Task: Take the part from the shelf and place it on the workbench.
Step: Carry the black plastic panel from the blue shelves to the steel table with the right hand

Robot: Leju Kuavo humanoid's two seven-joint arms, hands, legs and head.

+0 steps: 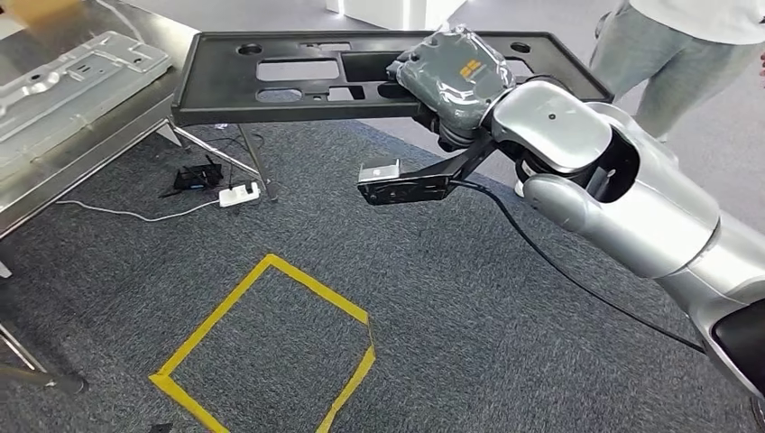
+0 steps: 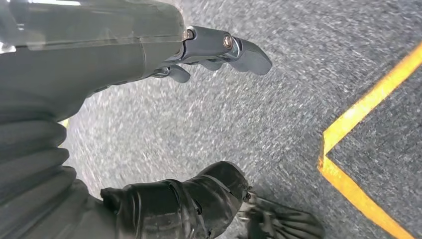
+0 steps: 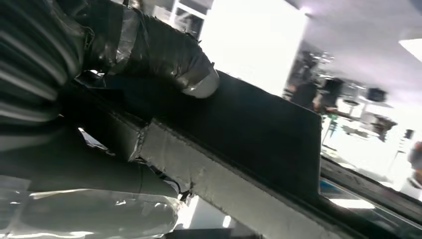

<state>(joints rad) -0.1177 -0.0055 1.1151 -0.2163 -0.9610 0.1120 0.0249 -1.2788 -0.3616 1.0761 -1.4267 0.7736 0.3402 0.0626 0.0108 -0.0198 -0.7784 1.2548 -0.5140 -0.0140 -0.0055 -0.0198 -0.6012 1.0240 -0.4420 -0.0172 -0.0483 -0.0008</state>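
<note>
I have the black part (image 1: 298, 77) carried in my right hand (image 1: 456, 77), fingers (image 3: 149, 52) clamped on its near edge, thumb underneath and the rest over the top. The panel's long axis runs across my view, stretching leftward from the grip, so most of its length hangs off to that side. The metal desk (image 1: 54, 144) lies to the left (the part's far end already reaches toward it). My left hand (image 2: 149, 55) hangs over the carpet (image 2: 249, 114), fingers loosely apart, holding nothing. I judge a leftward swing comes next.
</note>
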